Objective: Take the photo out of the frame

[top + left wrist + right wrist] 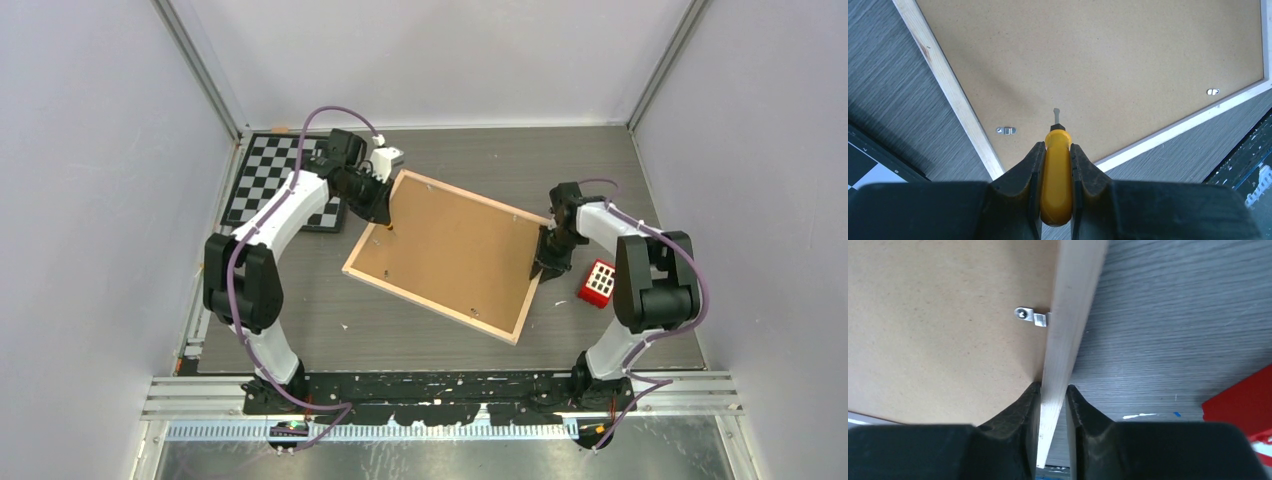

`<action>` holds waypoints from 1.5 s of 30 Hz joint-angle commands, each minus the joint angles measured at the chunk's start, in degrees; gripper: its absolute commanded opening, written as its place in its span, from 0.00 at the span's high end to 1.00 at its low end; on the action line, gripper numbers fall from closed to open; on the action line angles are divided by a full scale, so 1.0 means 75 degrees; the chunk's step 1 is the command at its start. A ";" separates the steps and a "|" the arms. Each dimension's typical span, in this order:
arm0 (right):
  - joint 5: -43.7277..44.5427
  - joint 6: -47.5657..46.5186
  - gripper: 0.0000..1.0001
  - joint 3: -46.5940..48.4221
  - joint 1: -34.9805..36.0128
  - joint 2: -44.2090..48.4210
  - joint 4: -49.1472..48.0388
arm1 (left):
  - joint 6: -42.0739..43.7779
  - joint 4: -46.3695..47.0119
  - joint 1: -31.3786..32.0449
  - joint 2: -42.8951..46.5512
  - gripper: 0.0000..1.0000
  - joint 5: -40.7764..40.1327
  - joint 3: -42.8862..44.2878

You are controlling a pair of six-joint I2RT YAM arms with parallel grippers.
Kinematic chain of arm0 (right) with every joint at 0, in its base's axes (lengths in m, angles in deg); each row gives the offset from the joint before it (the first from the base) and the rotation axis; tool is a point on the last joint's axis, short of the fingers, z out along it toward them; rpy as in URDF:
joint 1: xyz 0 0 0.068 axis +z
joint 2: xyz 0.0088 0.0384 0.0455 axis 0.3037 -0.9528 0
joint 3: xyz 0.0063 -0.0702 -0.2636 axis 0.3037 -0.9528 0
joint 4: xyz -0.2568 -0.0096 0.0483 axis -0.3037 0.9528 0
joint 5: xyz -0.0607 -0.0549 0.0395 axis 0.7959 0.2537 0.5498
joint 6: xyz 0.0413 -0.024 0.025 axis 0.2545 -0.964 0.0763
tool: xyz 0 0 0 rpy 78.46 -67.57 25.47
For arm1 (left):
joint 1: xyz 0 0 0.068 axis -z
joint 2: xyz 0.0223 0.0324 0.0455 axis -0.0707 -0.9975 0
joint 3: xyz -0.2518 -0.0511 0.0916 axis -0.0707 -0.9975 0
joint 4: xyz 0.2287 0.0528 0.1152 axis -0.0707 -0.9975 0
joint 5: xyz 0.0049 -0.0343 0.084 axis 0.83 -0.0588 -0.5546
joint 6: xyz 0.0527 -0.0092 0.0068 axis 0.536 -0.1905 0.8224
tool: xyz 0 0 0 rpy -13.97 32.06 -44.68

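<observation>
The frame (445,255) lies face down on the table, its brown fibreboard back up and pale wood rim around it. The photo is hidden under the panel. My left gripper (385,222) is shut on a yellow-handled screwdriver (1057,175), whose flat tip (1056,114) points at the panel (1098,60) near the frame's far left corner, beside a metal clip (1007,130). My right gripper (548,268) is shut on the frame's right rim (1073,315), one finger inside on the panel and one outside. A metal clip (1032,316) sits just ahead of it.
A black-and-white checkerboard (262,180) lies at the far left, partly under my left arm. A red and white block (597,282) stands right of the frame, close to my right gripper. Another clip (1212,92) shows on the panel's far edge. Walls enclose the table.
</observation>
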 commanded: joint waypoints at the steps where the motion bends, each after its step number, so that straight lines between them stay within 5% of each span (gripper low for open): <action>1: 0.0474 -0.0207 0.80 0.0831 -0.0123 -0.0470 -0.0084 | 0.0070 0.0101 -0.0026 0.0484 1.00 0.0006 0.0044; 5: 0.0566 -0.0617 0.99 0.1891 -0.0430 -0.1167 0.0237 | 0.0122 0.0067 -0.0068 0.0438 1.00 0.0004 0.0078; 15: 0.0098 -0.4315 0.99 0.6368 -0.0557 -0.3987 0.1601 | 0.0263 -0.0175 -0.0179 0.0262 1.00 0.0171 0.0264; 21: 0.0512 -0.5636 0.99 0.8782 -0.0581 -0.5361 0.1177 | 0.0304 -0.0287 -0.0230 0.0261 1.00 0.0187 0.0254; 23: 0.0601 -0.5628 0.92 0.9614 -0.0581 -0.5748 0.1119 | 0.0311 -0.0318 -0.0257 0.0262 1.00 0.0184 0.0283; 26: 0.0690 -0.5263 0.64 1.0602 -0.0541 -0.5967 0.1116 | 0.0217 -0.0363 -0.0349 0.0271 1.00 0.0174 0.0383; 31: 0.0299 -0.4672 0.36 0.9791 -0.0174 -0.4841 0.0516 | -0.0402 -0.0491 -0.0744 0.0215 1.00 0.0591 0.0877; 38: -0.0474 -0.3918 0.31 0.8557 0.1220 -0.3633 0.0149 | -0.1086 -0.1088 -0.1716 0.0359 1.00 0.0975 0.1679; 45: -0.0309 -0.2439 0.31 0.8798 0.2681 -0.3960 -0.0259 | -0.1617 -0.1032 -0.3280 0.0961 1.00 0.0976 0.1518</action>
